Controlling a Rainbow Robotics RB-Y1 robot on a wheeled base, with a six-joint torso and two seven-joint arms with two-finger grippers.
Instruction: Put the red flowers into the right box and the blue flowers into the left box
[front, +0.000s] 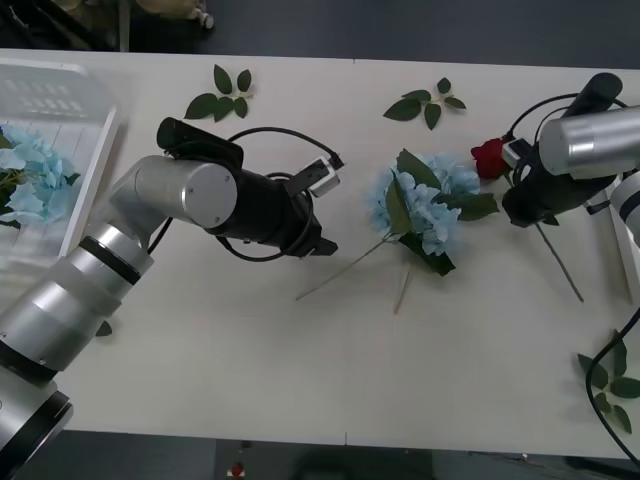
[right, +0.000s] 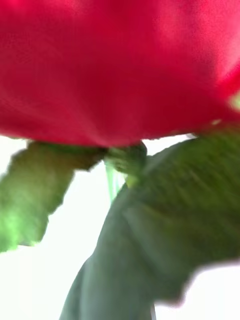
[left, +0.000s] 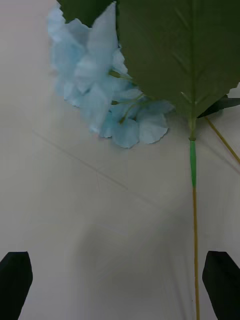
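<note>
Surface (front: 250, 380) pale, items spread across it. Far left: left box (front: 100, 150), ribbed bottom, with blue flowers (front: 25, 175) already lying in it. Leaf sprigs (front: 220, 95) loose near the far edge.

Left gripper (front: 318, 212) low over the middle of the surface, fingers (left: 15, 277) spread wide with nothing between them. A second bunch of blue flowers (front: 425, 205) lies just to its right, blooms toward the far side, thin stems (front: 345, 270) running back toward the near-left. Left arm is plainly the nearer one for this bunch. Stem axis runs on a slant between the gripper and the blooms, so the likely grasp is across a stem, below the leaves.

Left wrist view adds what the front view lacks: one stem (left: 195, 240) lies close by the inside of one finger, not centred, with a big leaf (left: 185, 55) over the blooms.

Right gripper (front: 520, 195) at a red flower (front: 488, 157), its stem (front: 560, 262) trailing toward the near edge. It is gripping the stem. Right wrist view has the red bloom (right: 115, 65) very close. Right box (front: 622, 240): edge at far right.
</note>
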